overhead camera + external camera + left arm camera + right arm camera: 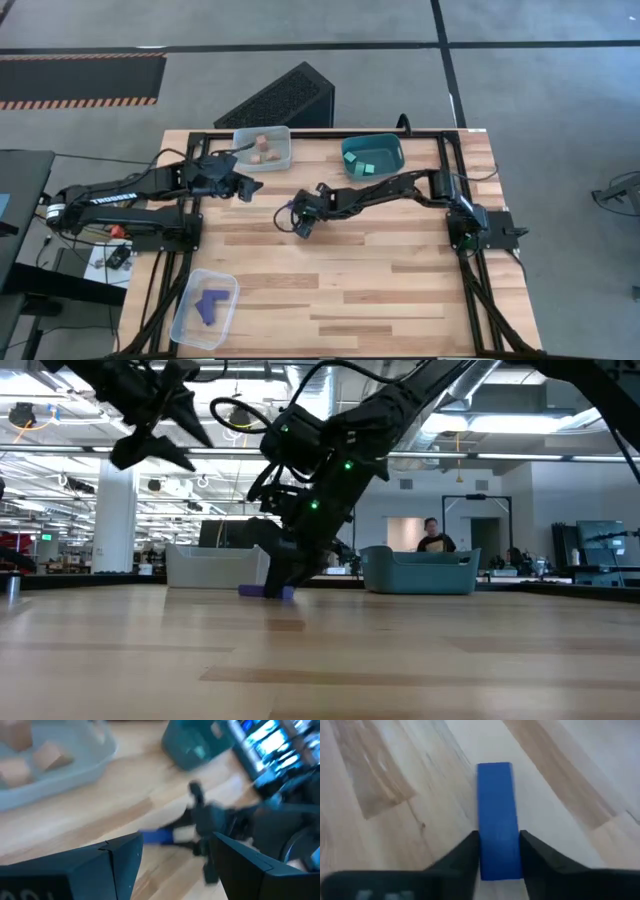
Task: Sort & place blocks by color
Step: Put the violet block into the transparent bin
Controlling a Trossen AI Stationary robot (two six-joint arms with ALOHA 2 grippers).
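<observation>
right gripper (499, 854) is down at mid-worktop (380, 270), jaws pinching a blue bar (496, 815) lying flat. left gripper (245, 186) hovers near the grey bin (285, 155), jaws spread.

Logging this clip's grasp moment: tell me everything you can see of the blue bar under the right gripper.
The blue bar is a plain, elongated block, solid dark blue with flat faces and square ends. It lies flat on the wooden table near the middle. The right gripper straddles one end, a dark finger against each long side. Nothing else touches it. Whether it is painted wood or plastic cannot be told.
</observation>
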